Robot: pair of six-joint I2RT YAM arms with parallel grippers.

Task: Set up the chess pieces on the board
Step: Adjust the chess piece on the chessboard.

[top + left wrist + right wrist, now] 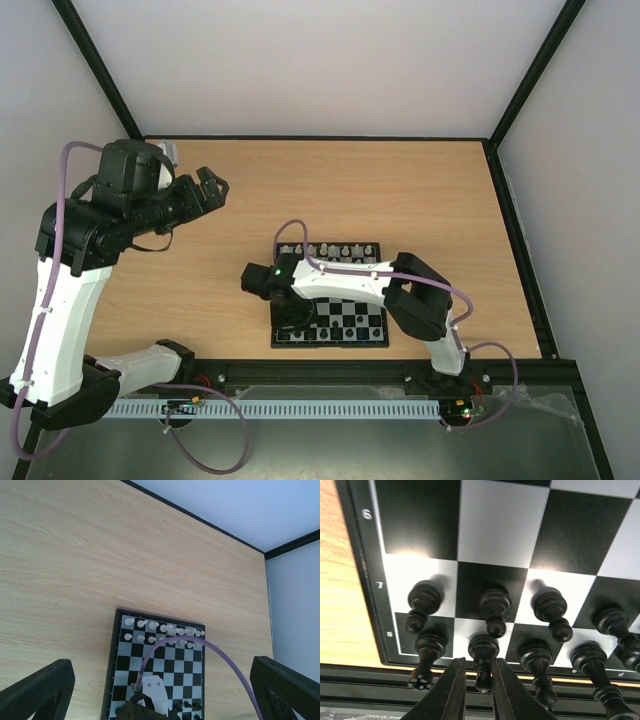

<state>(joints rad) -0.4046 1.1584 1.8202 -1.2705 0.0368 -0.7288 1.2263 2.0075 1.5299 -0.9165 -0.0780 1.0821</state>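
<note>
Left end effector [212, 187] hangs released and empty over the tabletop [420, 190], at 10 o'clock from the board [350, 322]. White pieces [345, 250] line the board's 12 o'clock edge, black pieces [547, 607] its 6 o'clock edge. Right end effector [479, 664] is clenched on one black piece [482, 647] near the 7 o'clock corner.

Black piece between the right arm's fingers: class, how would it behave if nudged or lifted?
The black piece is tall and slim for its base, so a sideways nudge would probably tip it. Its rounded body would likely roll once down. It looks glossy, so the fingers might slip.
</note>
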